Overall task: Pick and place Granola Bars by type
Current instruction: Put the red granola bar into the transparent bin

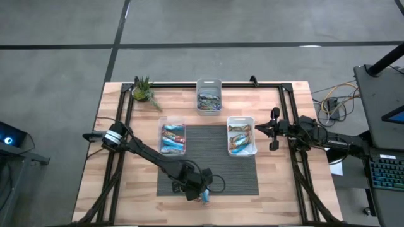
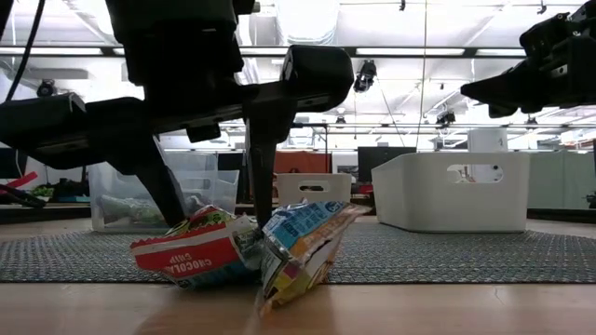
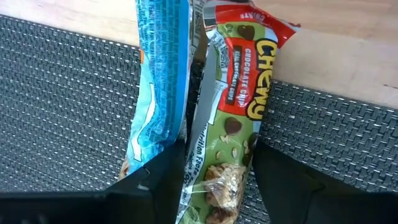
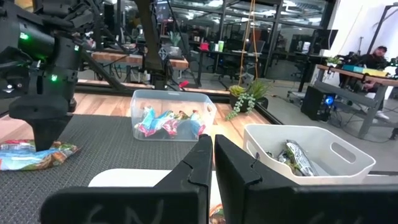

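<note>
Two granola bars lie side by side at the near edge of the dark mat (image 1: 221, 157): a green-and-red "Chewy" bar (image 3: 242, 93) (image 2: 191, 256) and a blue bar (image 3: 158, 81) (image 2: 303, 237). Their near ends lie on the bare wood. My left gripper (image 3: 217, 186) (image 1: 201, 192) stands over them, pointing down, part open around the green-and-red bar. The blue bar lies just outside one finger. My right gripper (image 4: 213, 155) (image 1: 259, 129) waits shut, in the air by the right white bin (image 1: 242, 135). My left gripper straddles the green-and-red bar across its width, at the end lying on the mat (image 3: 224, 180). One finger (image 3: 165, 180) is by each long edge. The fingers come from above, pointing down. The bar's red end (image 2: 158, 261) rests on the wood.
A clear bin (image 1: 172, 137) with blue bars sits at the mat's far left. The right white bin holds brownish bars. A second white bin (image 1: 209, 96) with bars stands at the far edge, beside a small plant (image 1: 144, 90). Black rails frame the table.
</note>
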### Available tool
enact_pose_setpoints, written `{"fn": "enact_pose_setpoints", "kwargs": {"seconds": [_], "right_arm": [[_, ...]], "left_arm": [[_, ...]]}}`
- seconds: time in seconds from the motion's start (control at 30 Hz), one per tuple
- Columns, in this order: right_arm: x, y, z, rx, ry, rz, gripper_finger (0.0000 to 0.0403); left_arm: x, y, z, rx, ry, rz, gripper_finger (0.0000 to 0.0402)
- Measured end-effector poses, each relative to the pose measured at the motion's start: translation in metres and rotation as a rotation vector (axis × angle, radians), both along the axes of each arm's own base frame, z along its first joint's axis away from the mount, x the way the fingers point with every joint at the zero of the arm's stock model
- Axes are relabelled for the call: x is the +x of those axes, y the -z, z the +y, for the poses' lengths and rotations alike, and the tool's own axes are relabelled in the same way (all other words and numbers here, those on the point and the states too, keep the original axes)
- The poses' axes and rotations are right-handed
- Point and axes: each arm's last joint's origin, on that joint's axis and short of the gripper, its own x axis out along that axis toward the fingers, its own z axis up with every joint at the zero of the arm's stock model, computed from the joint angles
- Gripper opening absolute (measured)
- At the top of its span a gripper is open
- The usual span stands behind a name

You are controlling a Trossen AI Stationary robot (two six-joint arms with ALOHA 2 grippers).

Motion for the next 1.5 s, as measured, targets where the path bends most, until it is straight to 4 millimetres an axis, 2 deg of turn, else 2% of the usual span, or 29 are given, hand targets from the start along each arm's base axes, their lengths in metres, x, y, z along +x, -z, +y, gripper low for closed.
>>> {"fn": "enact_pose_setpoints", "kwargs": {"seconds": [0.2, 0.5, 0.63, 0.97, 1.5], "right_arm": [[0.000, 0.000, 0.000, 0.002, 0.000, 0.000, 0.0009], [0.000, 0.000, 0.000, 0.001, 0.000, 0.000, 0.0009], [0.000, 0.000, 0.000, 0.001, 0.000, 0.000, 0.0009], [0.000, 0.000, 0.000, 0.004, 0.000, -0.001, 0.0009], [0.000, 0.000, 0.000, 0.000, 0.000, 0.000, 0.0009]], "left_arm": [[0.000, 0.000, 0.000, 0.003, 0.000, 0.006, 0.0158], [0.000, -0.003, 0.000, 0.011, 0.000, 0.024, 0.0064], [0.002, -0.006, -0.001, 0.003, -0.013, 0.015, 0.0039], [0.006, -0.017, -0.002, -0.010, -0.050, 0.005, 0.0033], [-0.012, -0.076, 0.015, -0.028, -0.150, -0.044, 0.0033]]}}
